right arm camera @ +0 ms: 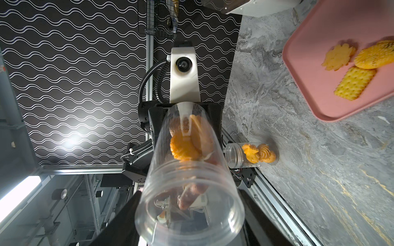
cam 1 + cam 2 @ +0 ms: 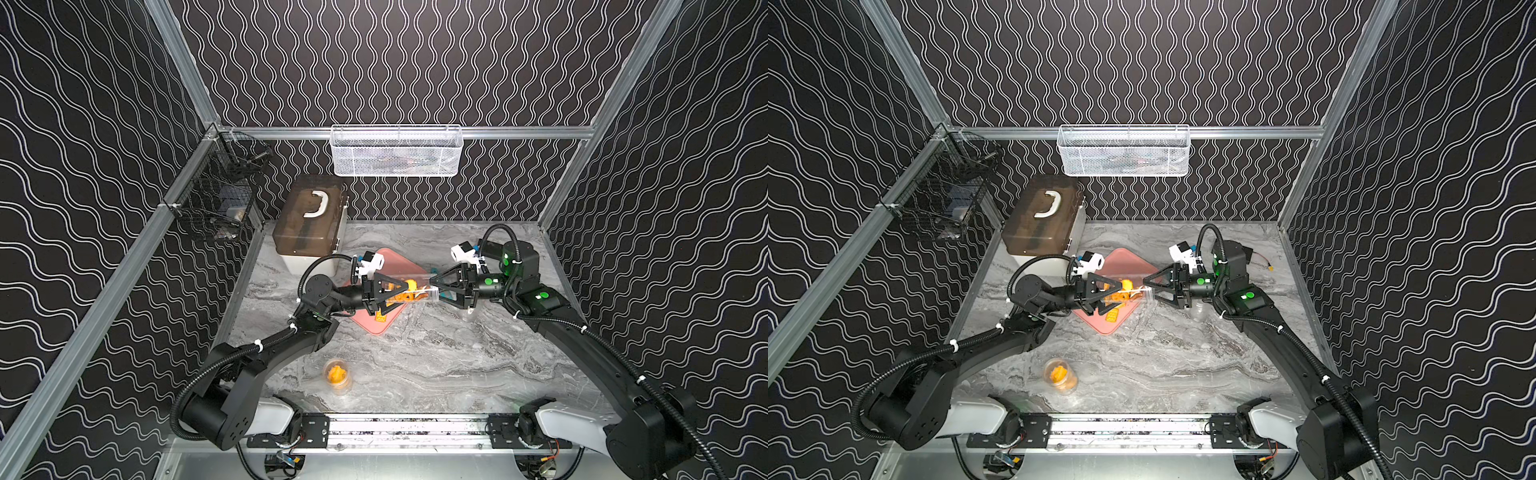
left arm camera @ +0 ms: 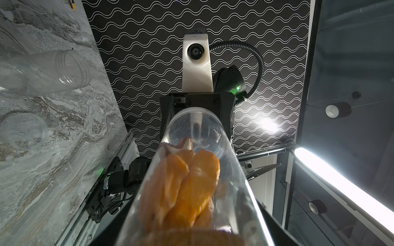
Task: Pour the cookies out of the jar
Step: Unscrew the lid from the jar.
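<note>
The cookies (image 2: pixel 410 286) are small flat biscuits, mostly orange-yellow with ridged or scalloped faces, and a few are brown. Most sit bunched inside a clear plastic jar (image 1: pixel 213 204) held level in the air above a pink tray (image 1: pixel 315 70).

At the jar's closed end the left gripper (image 2: pixel 401 293) has its jaws clamped across the wall, and the orange pile lies between and just past them. Nearer the threaded, open mouth there are only brown pieces. There the right gripper (image 2: pixel 434 286) brackets the rim with its jaws close against both sides. Whether they press on it I cannot tell.

Three cookies lie on the tray, touching one another: a flower, a long oval and a waffled rectangle.

Toward the front, a small clear jar (image 2: pixel 337 376) stands upright on the grey marbled tabletop (image 2: pixel 415 374), with orange swirled biscuits in it. The tray is smooth, with a raised rim and rounded corners, and sits cornerwise. Near the right gripper stands an empty clear jar (image 3: pixel 53 68), its threaded mouth open. A clear lid (image 3: pixel 23 130) lies flat beside it.
</note>
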{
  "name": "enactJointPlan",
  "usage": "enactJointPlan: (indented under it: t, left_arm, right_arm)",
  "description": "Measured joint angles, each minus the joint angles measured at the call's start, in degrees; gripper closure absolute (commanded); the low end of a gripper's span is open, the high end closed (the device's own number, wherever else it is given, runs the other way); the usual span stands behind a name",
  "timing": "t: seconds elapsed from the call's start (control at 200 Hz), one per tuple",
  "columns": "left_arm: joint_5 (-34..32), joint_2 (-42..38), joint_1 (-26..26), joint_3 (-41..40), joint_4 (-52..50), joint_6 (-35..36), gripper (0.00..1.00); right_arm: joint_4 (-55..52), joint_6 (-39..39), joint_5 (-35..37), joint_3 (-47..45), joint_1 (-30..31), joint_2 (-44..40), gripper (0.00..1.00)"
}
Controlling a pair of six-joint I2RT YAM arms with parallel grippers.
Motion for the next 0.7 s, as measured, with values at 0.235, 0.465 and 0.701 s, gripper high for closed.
enactJointPlan:
  t: [0.235,0.465,0.701]
  left_arm:
    - [0.8,0.0,0.5,-0.6,1.3,-0.1,0.46]
    - [2.0,-0.3,1.5,-1.5,2.5,-1.6,0.46]
    - [2.7,0.3,1.9,-1.9,5.1,-3.3,0.47]
  right_arm:
    - [-2.0,-3.9,0.2,0.3,-0.2,-0.2,0.35]
    - [-2.6,-6.5,0.2,0.3,-0.5,-0.2,0.35]
    - [-2.8,-9.2,0.2,0.3,-0.9,-0.4,0.35]
